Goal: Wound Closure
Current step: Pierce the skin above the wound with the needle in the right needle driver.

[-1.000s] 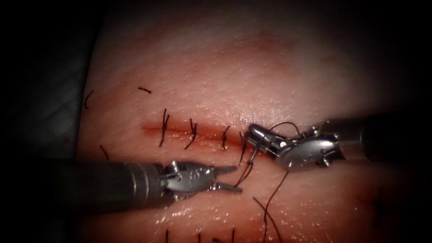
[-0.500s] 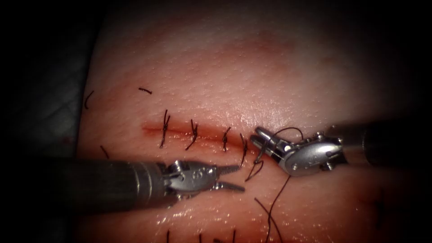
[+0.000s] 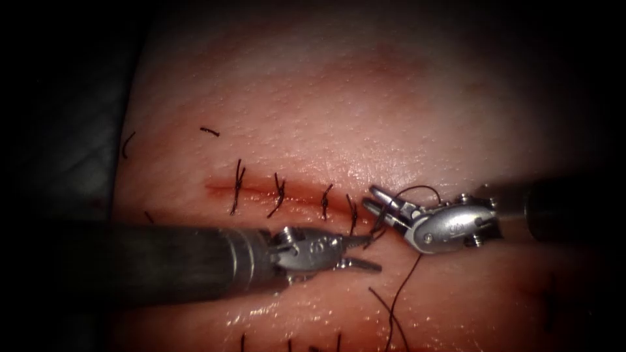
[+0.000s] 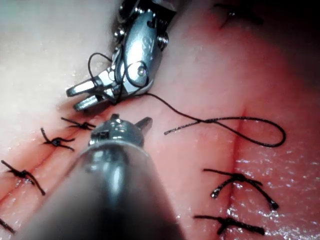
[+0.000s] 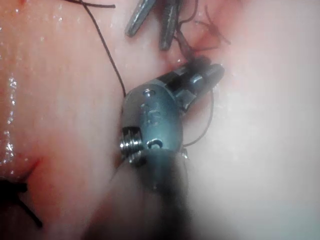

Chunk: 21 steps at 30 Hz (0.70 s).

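The cut (image 3: pixel 261 190) runs across the tissue (image 3: pixel 339 104) and carries several dark stitches. At its right end my right tool (image 3: pixel 372 198) stands with its jaws a little apart and nothing between the tips. Thread (image 3: pixel 417 189) is looped around those jaws, also seen in the left wrist view (image 4: pixel 95 62). From there the thread (image 3: pixel 401 287) trails down over the tissue. My left tool (image 3: pixel 375 253) is open just below the last stitch (image 3: pixel 352 215), its upper jaw at a short thread tail (image 3: pixel 377 233). It holds nothing.
Loose cut ends of thread (image 3: pixel 210 131) lie on the tissue above the cut's left end. Stitches of another row (image 3: pixel 290 342) show at the near edge, with more stitches (image 4: pixel 235 180) in the left wrist view. The tissue's left edge (image 3: pixel 127 195) drops into dark.
My left tool has moved right, up to the thread tail by the last stitch, jaws still open. My right tool's jaws have parted and it has shifted slightly down.
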{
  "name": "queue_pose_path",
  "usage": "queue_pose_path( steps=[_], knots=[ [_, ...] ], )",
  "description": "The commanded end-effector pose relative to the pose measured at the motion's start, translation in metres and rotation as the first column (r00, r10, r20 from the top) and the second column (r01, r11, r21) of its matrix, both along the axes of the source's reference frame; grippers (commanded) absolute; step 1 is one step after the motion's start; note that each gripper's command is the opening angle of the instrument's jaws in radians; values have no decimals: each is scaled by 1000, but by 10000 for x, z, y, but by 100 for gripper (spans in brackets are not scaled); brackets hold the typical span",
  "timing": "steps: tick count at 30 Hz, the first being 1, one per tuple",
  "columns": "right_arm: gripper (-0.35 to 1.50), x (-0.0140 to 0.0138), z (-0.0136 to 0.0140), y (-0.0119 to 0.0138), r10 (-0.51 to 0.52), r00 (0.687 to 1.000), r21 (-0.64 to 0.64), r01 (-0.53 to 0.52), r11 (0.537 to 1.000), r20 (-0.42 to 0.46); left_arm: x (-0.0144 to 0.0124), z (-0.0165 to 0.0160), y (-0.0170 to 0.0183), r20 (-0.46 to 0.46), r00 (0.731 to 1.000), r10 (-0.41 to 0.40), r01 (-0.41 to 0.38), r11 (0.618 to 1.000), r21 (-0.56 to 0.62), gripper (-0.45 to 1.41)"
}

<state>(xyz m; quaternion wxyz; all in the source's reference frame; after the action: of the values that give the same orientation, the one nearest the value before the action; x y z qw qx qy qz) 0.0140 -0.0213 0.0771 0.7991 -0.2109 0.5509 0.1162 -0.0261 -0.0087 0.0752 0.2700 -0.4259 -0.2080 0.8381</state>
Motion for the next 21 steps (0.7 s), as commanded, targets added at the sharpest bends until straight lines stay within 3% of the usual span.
queue_pose_path(
  steps=[1, 6, 10, 14, 21],
  knots=[
    [-35, 3, -10, 10, 5, 1000, 6, -4, 1000, -28, -10, 12, 0, 2, 1000, -2, 2, 1000, -2, 12],
    [-35, 2, -39, 38, 6, 995, 56, 0, 998, -103, -11, 32, 5, 3, 1000, 0, 0, 1000, -18, 12],
    [-35, 0, -52, 56, 7, 990, 86, 5, 996, -138, -5, 50, 4, -48, 999, -2, 2, 1000, -13, 12],
    [-35, 1, -52, 66, 2, 983, 138, 23, 990, -184, -3, 64, -8, -96, 995, 26, -26, 1000, 0, 14],
    [-35, 2, -41, 81, 48, 969, 272, 20, 962, -243, -4, 54, -31, -125, 991, 51, -51, 999, 3, 14]
  ],
)
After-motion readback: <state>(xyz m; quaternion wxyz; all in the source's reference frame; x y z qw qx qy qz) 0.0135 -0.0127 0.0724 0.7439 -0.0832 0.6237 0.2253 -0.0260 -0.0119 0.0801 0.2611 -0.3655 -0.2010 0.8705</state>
